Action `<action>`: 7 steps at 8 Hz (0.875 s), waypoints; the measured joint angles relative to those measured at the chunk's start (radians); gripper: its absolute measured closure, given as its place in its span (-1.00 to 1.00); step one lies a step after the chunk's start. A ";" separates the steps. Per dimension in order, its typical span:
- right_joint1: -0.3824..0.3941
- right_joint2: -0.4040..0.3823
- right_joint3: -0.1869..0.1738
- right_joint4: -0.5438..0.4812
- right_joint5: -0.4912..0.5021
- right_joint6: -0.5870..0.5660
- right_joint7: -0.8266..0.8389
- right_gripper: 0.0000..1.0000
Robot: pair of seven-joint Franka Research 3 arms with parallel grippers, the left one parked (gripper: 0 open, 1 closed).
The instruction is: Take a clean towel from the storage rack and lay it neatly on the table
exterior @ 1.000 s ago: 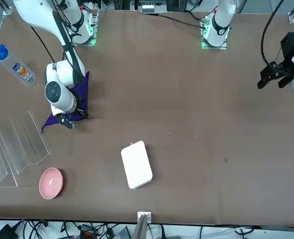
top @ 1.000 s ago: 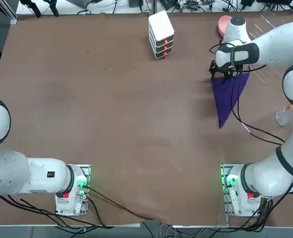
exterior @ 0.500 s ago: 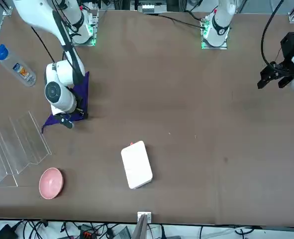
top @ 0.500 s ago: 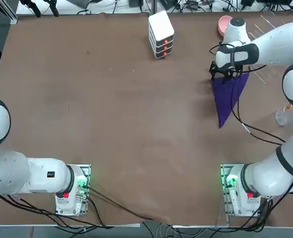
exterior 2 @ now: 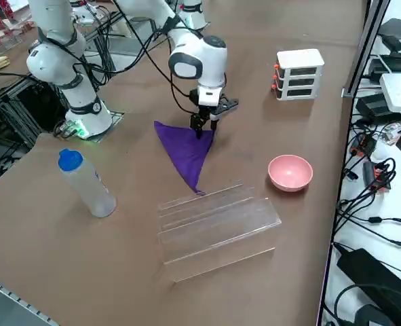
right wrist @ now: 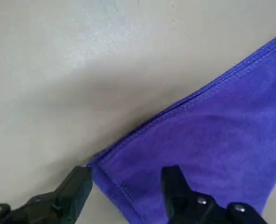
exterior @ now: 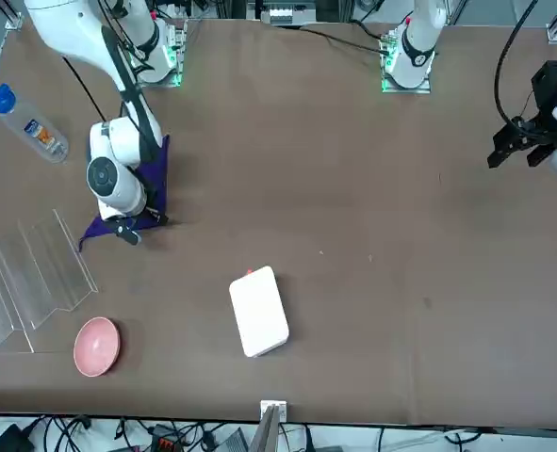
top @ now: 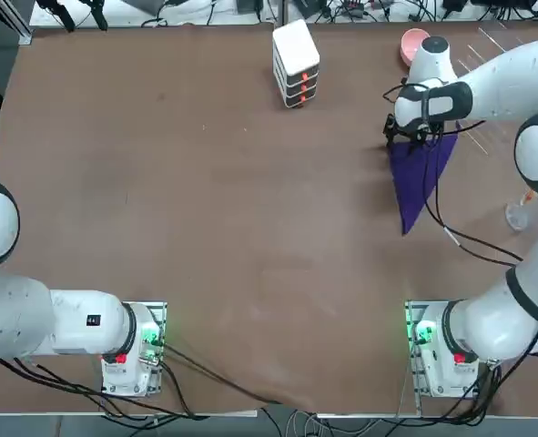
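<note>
Slightly shifted, the right end effector (right wrist: 127, 169) stands, two fingers (right wrist: 76, 192) apart, over one towel (exterior 2: 186, 151) on one table (exterior 2: 58, 238).

The right gripper (right wrist: 126, 179) points downward, its 2 fingers apart.

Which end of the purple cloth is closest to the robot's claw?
The corner between the open claw's fingers; the other pointed end lies farther off.

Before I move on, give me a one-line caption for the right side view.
Robot tool open over a corner of a purple towel, beside a clear rack.
</note>
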 joint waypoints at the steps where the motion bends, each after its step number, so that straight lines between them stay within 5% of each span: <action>1: -0.002 0.006 0.000 0.000 0.000 0.007 0.000 -0.80; 7: -0.004 0.008 -0.001 0.001 -0.001 0.014 0.000 -0.77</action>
